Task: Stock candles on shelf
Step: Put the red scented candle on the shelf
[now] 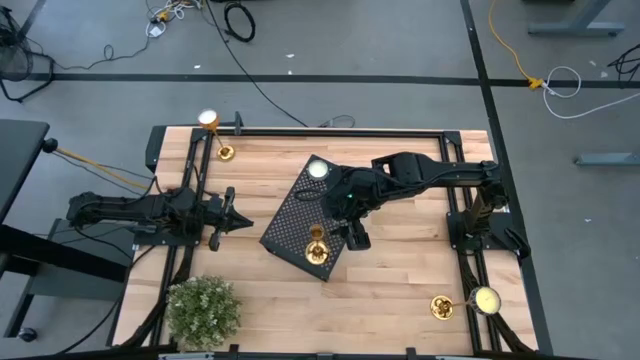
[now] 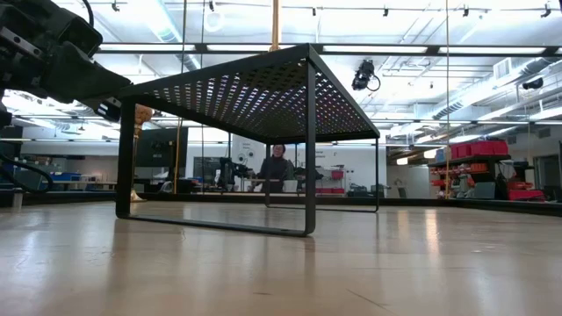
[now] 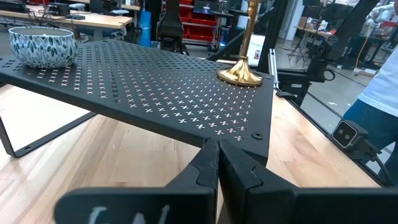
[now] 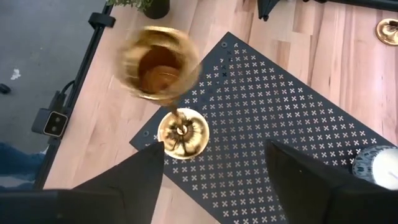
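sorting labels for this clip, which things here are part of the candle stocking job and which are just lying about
Job:
- shelf
- candle on shelf
- candle at far left corner
- candle at near right corner

Lying about:
- plant
- patterned bowl on shelf

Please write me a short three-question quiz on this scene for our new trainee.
1. True or false: a candle stands on the shelf.
2. How many candles stand on the table off the shelf? A) none B) one C) two
3. Which gripper is open right above the shelf candle?

Key
1. True; its brass base rests near one shelf corner.
2. C: one at the far left corner, one at the near right corner.
3. The right gripper, its fingers spread either side of the candle. The left gripper waits shut, left of the shelf.
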Motion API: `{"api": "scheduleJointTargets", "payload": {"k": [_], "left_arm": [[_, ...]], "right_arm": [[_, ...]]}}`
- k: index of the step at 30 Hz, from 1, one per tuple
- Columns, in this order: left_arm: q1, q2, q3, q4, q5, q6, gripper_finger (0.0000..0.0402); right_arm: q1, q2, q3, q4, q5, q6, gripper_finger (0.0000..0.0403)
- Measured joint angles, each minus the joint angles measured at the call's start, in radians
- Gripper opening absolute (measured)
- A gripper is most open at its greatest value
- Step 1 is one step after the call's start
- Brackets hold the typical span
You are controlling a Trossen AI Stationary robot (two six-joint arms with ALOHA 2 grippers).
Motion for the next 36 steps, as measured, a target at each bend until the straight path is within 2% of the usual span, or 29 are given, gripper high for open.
{"api": "scheduleJointTargets", "payload": {"k": [36], "left_arm": [[0.000,0.000,0.000,0.000,0.000,0.000,0.0014]], "right_arm": [[-0.001,-0.002,0.000,0.000,-0.035,0.000,0.0286]]}}
